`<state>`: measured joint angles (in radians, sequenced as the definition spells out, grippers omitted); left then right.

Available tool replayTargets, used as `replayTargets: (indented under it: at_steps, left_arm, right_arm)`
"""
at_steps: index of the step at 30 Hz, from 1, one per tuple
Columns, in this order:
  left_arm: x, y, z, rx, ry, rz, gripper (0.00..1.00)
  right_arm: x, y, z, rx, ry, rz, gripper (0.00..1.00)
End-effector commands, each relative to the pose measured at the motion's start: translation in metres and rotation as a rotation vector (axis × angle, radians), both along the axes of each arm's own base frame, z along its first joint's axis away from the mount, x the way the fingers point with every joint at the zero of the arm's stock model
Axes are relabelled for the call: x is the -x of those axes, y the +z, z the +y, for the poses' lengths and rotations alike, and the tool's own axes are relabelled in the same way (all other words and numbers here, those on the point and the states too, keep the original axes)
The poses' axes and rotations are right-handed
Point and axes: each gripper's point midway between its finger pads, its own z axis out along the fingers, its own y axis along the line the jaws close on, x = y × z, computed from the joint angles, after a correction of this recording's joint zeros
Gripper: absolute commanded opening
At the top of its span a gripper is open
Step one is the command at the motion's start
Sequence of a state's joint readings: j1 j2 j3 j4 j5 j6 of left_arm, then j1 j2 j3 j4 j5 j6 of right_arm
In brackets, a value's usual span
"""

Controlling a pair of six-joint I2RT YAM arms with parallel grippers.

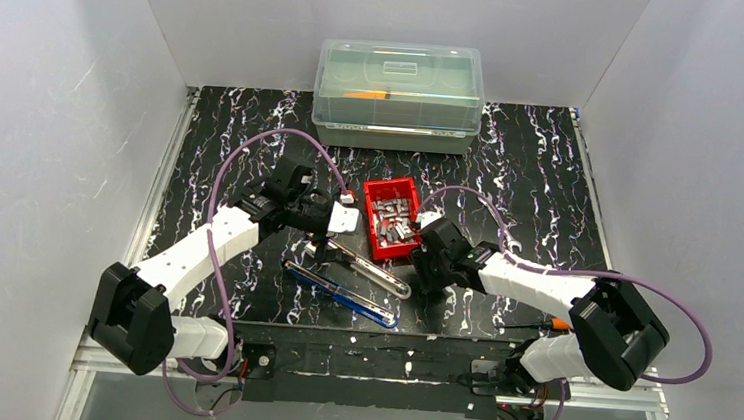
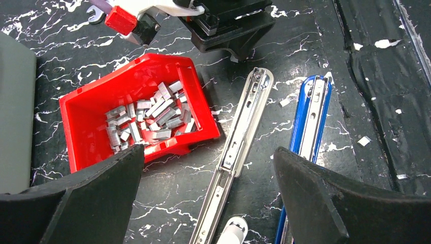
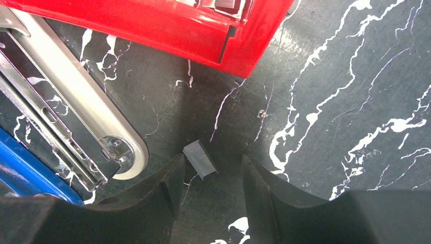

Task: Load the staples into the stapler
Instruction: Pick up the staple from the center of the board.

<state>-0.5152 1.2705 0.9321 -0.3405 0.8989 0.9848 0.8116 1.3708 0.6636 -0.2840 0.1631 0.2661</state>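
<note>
Room is tight up front: the opened stapler lies aslant near the counter edge. The right end effector stands spread over a loose staple block; the left end effector gapes wide above the stapler. Beyond, staples fill the bin, bare counter either side. A box backs onto white walls.

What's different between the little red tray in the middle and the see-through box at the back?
The red tray is opaque and open-topped; the see-through box has its lid on. The tray is smaller than the box. The tray holds loose silvery staples; the box shows only something orange inside, too blurred to name. Both are containers standing on the black marbled table.
</note>
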Motion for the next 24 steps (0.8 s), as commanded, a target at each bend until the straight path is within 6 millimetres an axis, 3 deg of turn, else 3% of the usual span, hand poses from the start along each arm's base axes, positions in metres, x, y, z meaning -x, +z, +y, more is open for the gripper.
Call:
replayTargets:
  at_steps: [1,7,17,24]
  left_arm:
    - [0.000,0.027,-0.003,0.049,-0.012,-0.037,0.98]
    - [0.000,0.031,-0.004,0.058,-0.011,-0.042,0.98]
    - [0.001,0.036,-0.005,0.072,-0.016,-0.050,0.98]
    - [0.001,0.042,-0.004,0.082,-0.020,-0.082,0.98]
  right_arm:
    - [0.001,-0.005,-0.002,0.023,0.000,-0.008,0.45]
    - [0.005,-0.001,-0.003,0.059,-0.009,-0.027,0.35]
    - [0.010,0.003,-0.005,0.064,-0.037,-0.021,0.27]
    - [0.001,0.028,0.007,-0.008,-0.038,-0.065,0.21]
